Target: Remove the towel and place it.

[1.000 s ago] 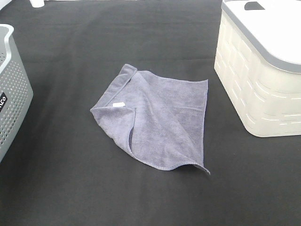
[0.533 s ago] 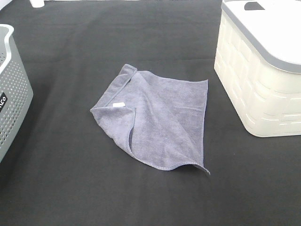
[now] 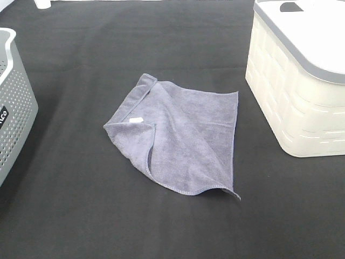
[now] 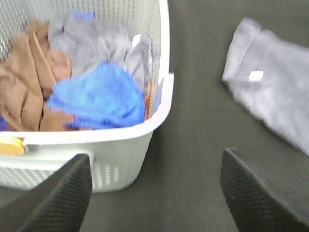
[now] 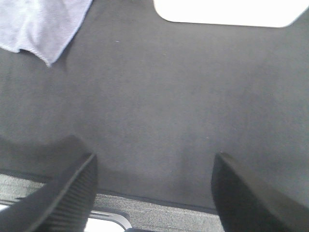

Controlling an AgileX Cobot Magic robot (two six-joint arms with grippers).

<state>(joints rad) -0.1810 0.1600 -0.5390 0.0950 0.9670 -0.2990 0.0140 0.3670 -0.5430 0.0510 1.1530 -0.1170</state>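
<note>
Nothing has changed over the last second: the towel (image 3: 175,140) lies in the same spot on the dark desk (image 3: 81,216), spread out with one edge folded over, between the grey basket (image 3: 13,102) and the cream basket (image 3: 296,86), touching neither. Both pincers stand wide open and empty, the left pincer (image 4: 154,193) beside the grey basket and the right pincer (image 5: 154,193) over bare desk near the towel's corner. The towel already seems to be placed.
</note>
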